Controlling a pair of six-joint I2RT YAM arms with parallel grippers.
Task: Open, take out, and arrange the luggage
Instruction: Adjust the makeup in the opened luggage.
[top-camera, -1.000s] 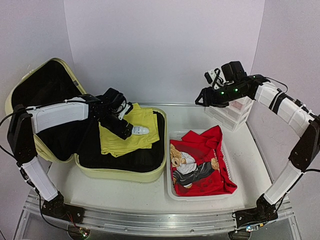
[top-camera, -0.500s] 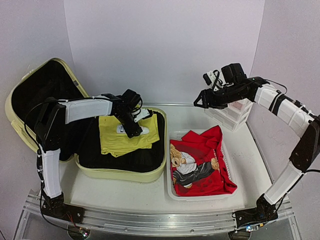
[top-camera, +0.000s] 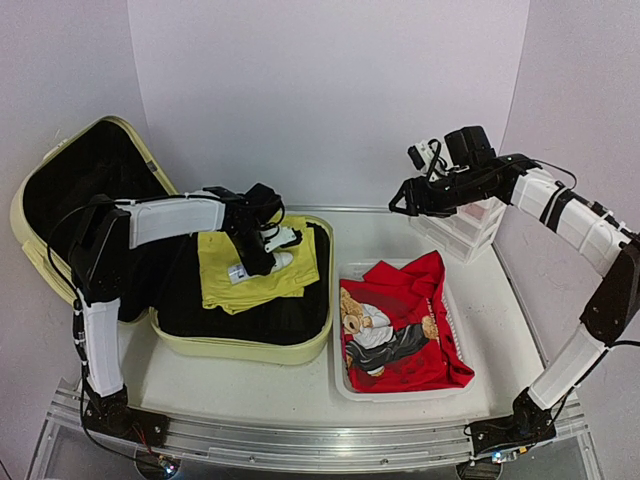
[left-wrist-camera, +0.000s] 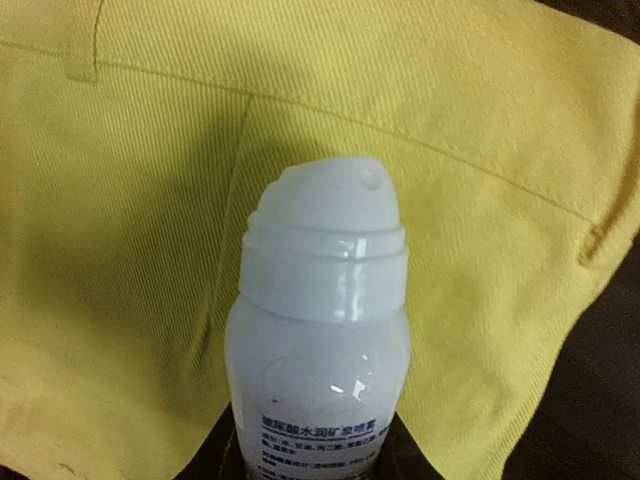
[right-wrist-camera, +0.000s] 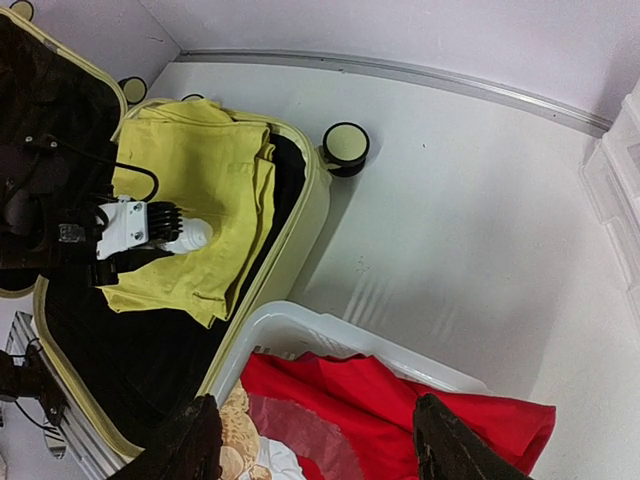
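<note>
Luggage (top-camera: 240, 347) lies open on the table directly under your left gripper (top-camera: 262, 246), its lid thrown back against the wall behind that arm and its black-lined lower shell spread beneath the jaws. Your left jaws are clenched on a white spray bottle (left-wrist-camera: 325, 330), gripping it low on the body, with the printed label just above the fingers (left-wrist-camera: 212, 458) and the cap pointing away from the wrist. Past the cap, and on both sides of the jaws, you see a folded yellow garment (left-wrist-camera: 130, 250), which lies in the lower shell on the black lining; you cannot tell whether the bottle touches the cloth or hangs just above it. From the right wrist camera the bottle (right-wrist-camera: 190, 235) juts out of the left gripper over that garment (right-wrist-camera: 200, 170), and several cream wheels show on the suitcase beyond. Your right gripper (top-camera: 400, 198) hangs in the air well apart from the suitcase, its jaws spread wide with nothing between them. Below those jaws sits a white basket (top-camera: 400, 393) just beside the suitcase wall, holding a red garment (top-camera: 415, 290) with a teddy bear (top-camera: 358, 315) printed on it. Close behind the right gripper, towards the back corner, stands a white drawer organizer (top-camera: 465, 228), with the arm reaching across in front of it.
</note>
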